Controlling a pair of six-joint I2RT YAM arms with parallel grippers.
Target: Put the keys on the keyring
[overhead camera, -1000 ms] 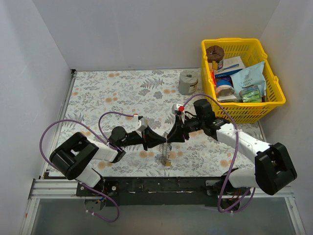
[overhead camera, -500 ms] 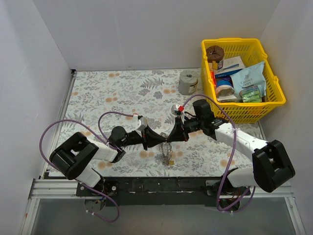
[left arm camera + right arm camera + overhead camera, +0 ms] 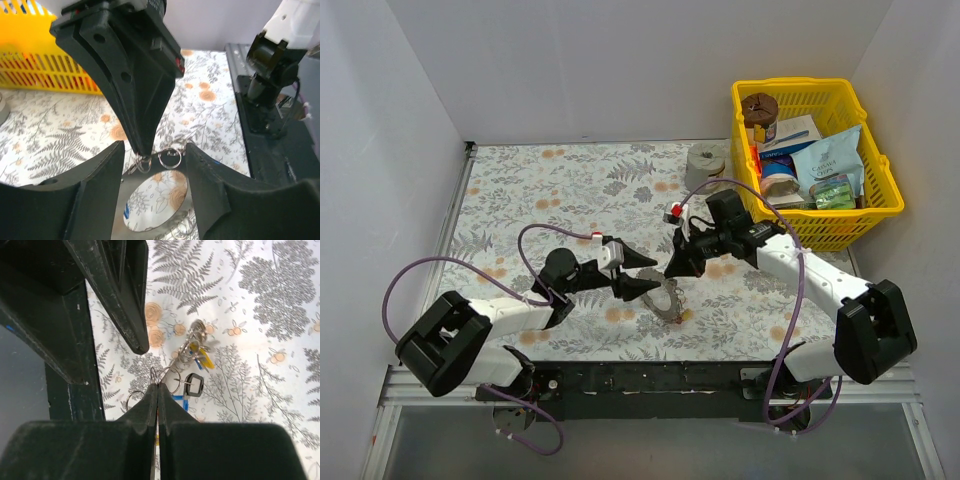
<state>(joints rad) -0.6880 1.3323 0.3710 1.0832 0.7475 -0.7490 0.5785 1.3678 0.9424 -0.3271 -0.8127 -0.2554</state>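
Left gripper [image 3: 656, 275] newly parted (clamped before); right gripper [image 3: 670, 273] pinched closed by keyring [image 3: 665, 311] edge.

Open passage is offered over the left and far tabletop [image 3: 535, 190]. The right edge is blocked by a yellow basket [image 3: 886, 195], a grey roll [image 3: 704, 167] just beside it. The gap between the fingers of the left claw [image 3: 657, 277] is filled by the right claw [image 3: 671, 271].

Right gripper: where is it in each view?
Top external: right gripper at centre, pointing down-left.
Left wrist: the black wedge coming from the top, tip at centre.
Right wrist: bottom centre, fingers shut.
Shared landmark: the open left gripper facing its tip.
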